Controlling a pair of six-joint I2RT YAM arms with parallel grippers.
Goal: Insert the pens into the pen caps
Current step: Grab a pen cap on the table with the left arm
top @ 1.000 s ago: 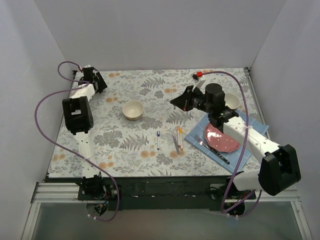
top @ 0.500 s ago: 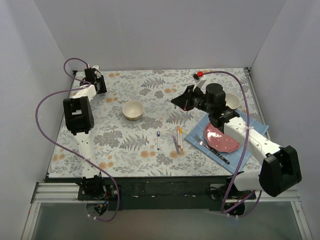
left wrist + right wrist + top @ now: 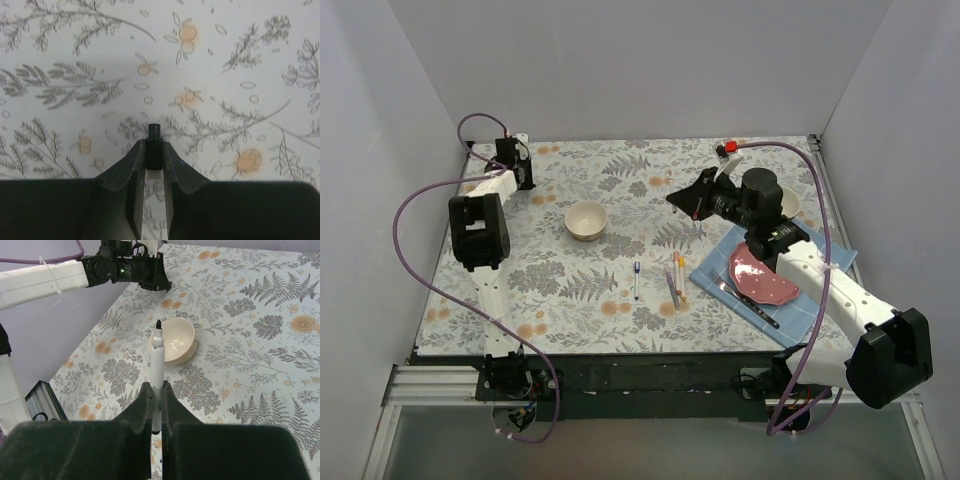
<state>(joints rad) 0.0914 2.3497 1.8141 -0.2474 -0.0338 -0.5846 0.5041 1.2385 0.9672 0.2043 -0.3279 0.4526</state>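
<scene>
Left gripper, low over the floral cloth at the far-left corner, is pinched on a black pen cap. Right gripper, raised mid-table, clamps an uncapped black-tipped pen. A cream bowl sits between the two grippers. Loose pens lie near a blue mat bearing a pink plate and a fork.

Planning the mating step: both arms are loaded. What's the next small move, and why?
Probably carry the black cap toward the pen. The left jaws are shut on the cap, the right jaws are shut on the pen, and the top view shows them far apart.
</scene>
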